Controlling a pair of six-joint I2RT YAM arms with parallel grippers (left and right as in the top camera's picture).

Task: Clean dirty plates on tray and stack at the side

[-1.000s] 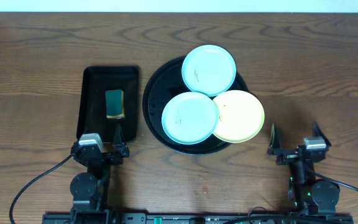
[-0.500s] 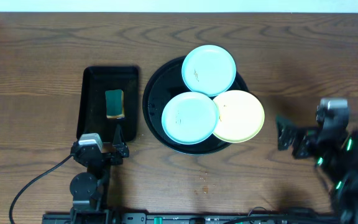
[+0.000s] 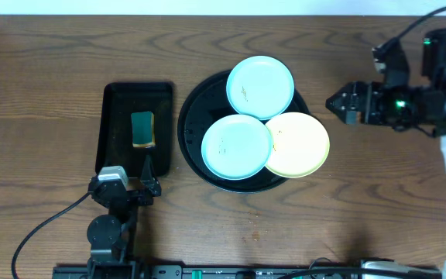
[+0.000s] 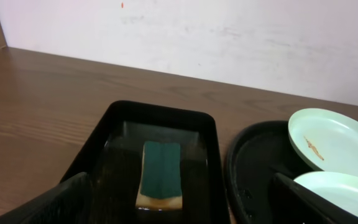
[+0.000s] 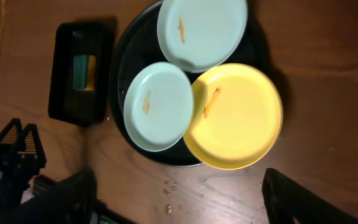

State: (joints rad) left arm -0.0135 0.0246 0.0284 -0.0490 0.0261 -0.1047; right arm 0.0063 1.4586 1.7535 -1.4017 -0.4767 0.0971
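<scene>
A large round glossy black tray (image 3: pixel 187 133) with a raised rim sat in the middle of a brown wood-grain tabletop (image 3: pixel 45 70). Three small round plastic plates lay on it, close together. A pale mint-blue plate at the far side (image 3: pixel 260 87) reached out over the tray's far rim. A second pale mint-blue plate at the near side (image 3: pixel 236 146) sat just in front of it. A pale yellow plate (image 3: pixel 298 145) lay to the right, its edge tucked against both mint plates and hanging past the tray's right rim. In the right wrist view each plate carried a short brown smear.

To the left of the round tray, a smaller rectangular black tray (image 3: pixel 118 101) held a green-topped sponge (image 3: pixel 142 129).

The left claw (image 3: pixel 125 167) hovered well above the table at the near edge of the rectangular tray. Its dark fingers (image 4: pixel 48 204) appeared spread wide, one in each lower corner of the left wrist view, pinching nothing.

The right claw (image 3: pixel 337 102) hovered above bare tabletop just right of the round tray, level with the far mint plate and pointing toward it. Its fingers (image 5: pixel 303 200) were likewise spread wide and held nothing, and its camera looked down on all three plates.
</scene>
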